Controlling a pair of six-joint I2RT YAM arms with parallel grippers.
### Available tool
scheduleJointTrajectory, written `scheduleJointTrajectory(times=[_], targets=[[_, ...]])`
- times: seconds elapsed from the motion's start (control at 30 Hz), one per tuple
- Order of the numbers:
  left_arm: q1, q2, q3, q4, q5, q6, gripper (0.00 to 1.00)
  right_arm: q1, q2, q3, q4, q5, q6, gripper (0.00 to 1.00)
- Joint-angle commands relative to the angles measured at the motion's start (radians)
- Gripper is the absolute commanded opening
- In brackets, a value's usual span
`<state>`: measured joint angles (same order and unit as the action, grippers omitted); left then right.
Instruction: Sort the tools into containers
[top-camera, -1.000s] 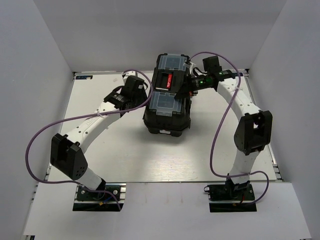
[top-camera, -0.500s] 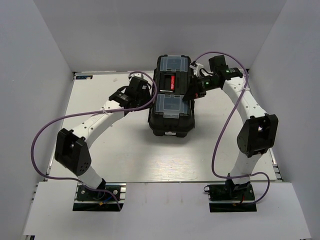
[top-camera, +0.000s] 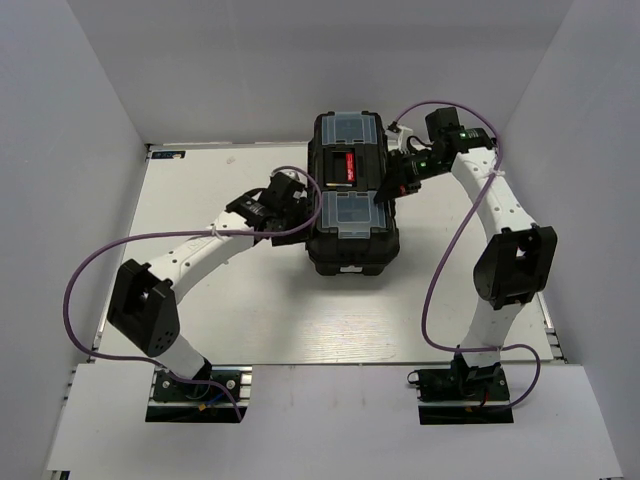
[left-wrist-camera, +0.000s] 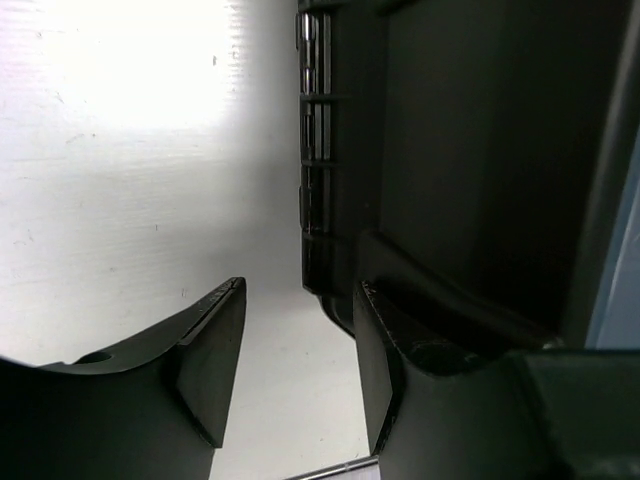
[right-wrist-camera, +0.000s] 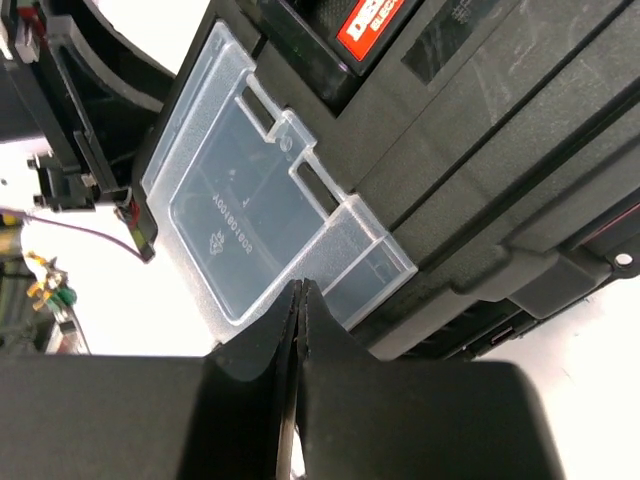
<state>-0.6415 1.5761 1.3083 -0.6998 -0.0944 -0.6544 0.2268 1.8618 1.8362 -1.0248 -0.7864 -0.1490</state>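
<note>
Tools are nowhere in sight: no screwdriver, wrench or hex key lies on the white surface (top-camera: 250, 320), and neither set of jaws carries one. The only task thing I can see is the black toolbox (top-camera: 350, 240), standing mid-surface between my two arms with its main lid down and its red label (top-camera: 347, 163) up.

Both clear compartment lids look shut, the far one (top-camera: 347, 126) and the near one (top-camera: 345, 208). Through the near one, close up in the right wrist view (right-wrist-camera: 235, 215), I can make out no contents.

My left jaws are apart and hold nothing. They sit low at the toolbox's left wall (left-wrist-camera: 450, 150), with its bottom corner showing in the gap, though I cannot tell whether a finger touches it. My right jaws are pressed together on nothing, with the tips at the edge of the near lid.

I judge that either the tools are already stowed, leaving only the toolbox to be positioned, or they are hidden and the sorting has not begun. These views do not settle which.
</note>
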Motion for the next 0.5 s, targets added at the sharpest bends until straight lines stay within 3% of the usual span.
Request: scheduleJointTrajectory(times=[0.0,0.07,0.17,0.27,0.3,0.33,0.47], targets=[[-0.044,-0.028,0.025,0.020,0.084,-0.021,0.58,0.002,0.048,0.006,-0.210,0.110,-0.139,0.00],[-0.044,-0.077,0.048,-0.015,-0.003,-0.021,0.61,0.002,0.039,0.031,-0.222,0.064,-0.162,0.06],[-0.034,-0.190,0.057,-0.073,-0.103,-0.030,0.71,0.002,-0.057,0.101,-0.221,0.006,-0.184,0.42],[-0.034,-0.284,0.066,-0.061,-0.157,-0.001,0.84,-0.001,-0.133,0.117,-0.189,-0.004,-0.173,0.71],[-0.034,-0.338,0.054,-0.046,-0.166,0.015,0.85,-0.003,-0.150,0.097,-0.175,0.012,-0.169,0.90],[-0.034,-0.362,0.037,-0.034,-0.166,0.042,0.96,-0.004,-0.168,0.077,-0.147,0.021,-0.147,0.91],[-0.034,-0.456,-0.044,0.023,-0.078,0.120,0.98,-0.010,-0.355,-0.106,0.005,0.231,0.003,0.91]])
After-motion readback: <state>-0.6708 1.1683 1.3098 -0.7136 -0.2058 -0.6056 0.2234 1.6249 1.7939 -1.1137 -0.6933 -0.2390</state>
